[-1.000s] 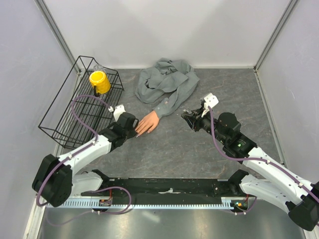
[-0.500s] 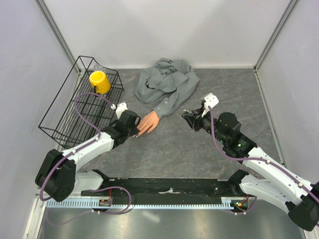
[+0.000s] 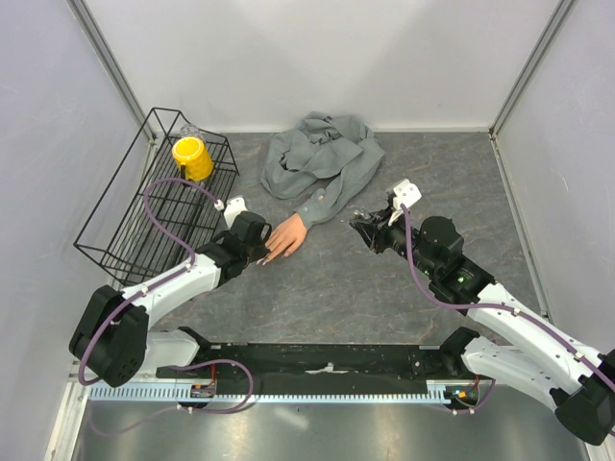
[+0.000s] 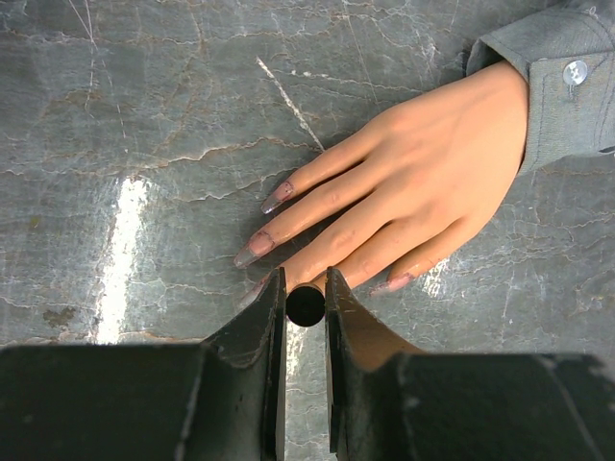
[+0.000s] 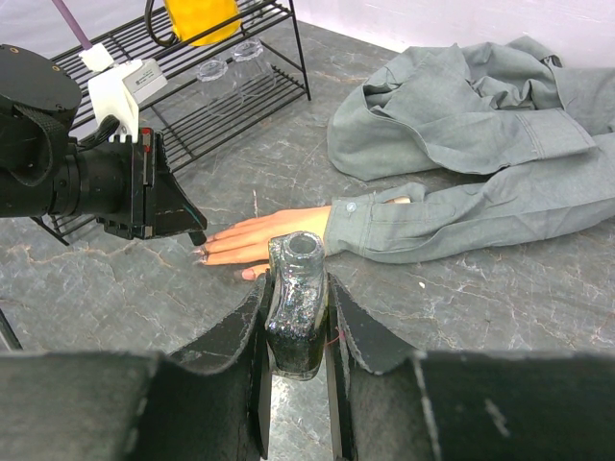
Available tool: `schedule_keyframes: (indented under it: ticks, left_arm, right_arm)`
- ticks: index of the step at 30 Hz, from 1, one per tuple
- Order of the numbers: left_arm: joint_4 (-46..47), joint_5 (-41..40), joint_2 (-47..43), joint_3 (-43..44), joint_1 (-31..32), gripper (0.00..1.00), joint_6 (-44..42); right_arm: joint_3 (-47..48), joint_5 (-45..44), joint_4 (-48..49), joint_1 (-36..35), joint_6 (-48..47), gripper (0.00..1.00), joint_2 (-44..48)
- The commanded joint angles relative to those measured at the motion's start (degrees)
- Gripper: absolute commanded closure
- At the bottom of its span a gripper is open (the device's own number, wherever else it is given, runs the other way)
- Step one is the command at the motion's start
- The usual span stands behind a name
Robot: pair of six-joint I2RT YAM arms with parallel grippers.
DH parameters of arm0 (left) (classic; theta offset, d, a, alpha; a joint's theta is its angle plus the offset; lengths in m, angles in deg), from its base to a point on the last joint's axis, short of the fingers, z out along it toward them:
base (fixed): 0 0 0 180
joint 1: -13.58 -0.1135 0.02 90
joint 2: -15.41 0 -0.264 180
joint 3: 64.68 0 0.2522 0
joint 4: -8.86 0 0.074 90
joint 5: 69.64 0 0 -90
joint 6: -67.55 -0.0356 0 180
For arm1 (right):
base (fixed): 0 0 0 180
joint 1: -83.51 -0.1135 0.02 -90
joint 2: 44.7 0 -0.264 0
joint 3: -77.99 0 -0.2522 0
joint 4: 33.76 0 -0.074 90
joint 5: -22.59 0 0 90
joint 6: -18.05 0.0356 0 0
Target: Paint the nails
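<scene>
Round black cap [image 4: 306,305], speckled glass bottle [image 5: 296,309], long pale nails [image 4: 254,249]

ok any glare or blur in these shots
Left wrist: glare streak on the table beside the mannequin hand, nails readable; left gripper and its dark round piece in shadow. Right wrist: sharp, right gripper dark around the bottle. Top external: even light.

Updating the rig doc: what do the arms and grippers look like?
The left arm and right arm have white link shells, black joints and a purple cable looped alongside. The left gripper and right gripper are black, with two flat wedge-shaped fingers; a white block sits at each wrist.
</scene>
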Motion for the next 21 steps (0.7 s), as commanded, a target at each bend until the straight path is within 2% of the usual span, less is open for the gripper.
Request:
schedule_keyframes:
  ticks: [1, 21]
  left_arm:
    - [1.4, -1.69, -0.04, 1.38, -0.28, 0.98, -1.85]
    - [-1.5, -2.57, -2.86, -2.67, -0.37, 0.98, 0.09]
  right_arm:
    - [0.06, 1.19, 3.08, 0.35, 0.41, 1.0, -0.01]
    - [-0.2, 1.46, 3.17, 0.44, 0.58, 1.0, 0.51]
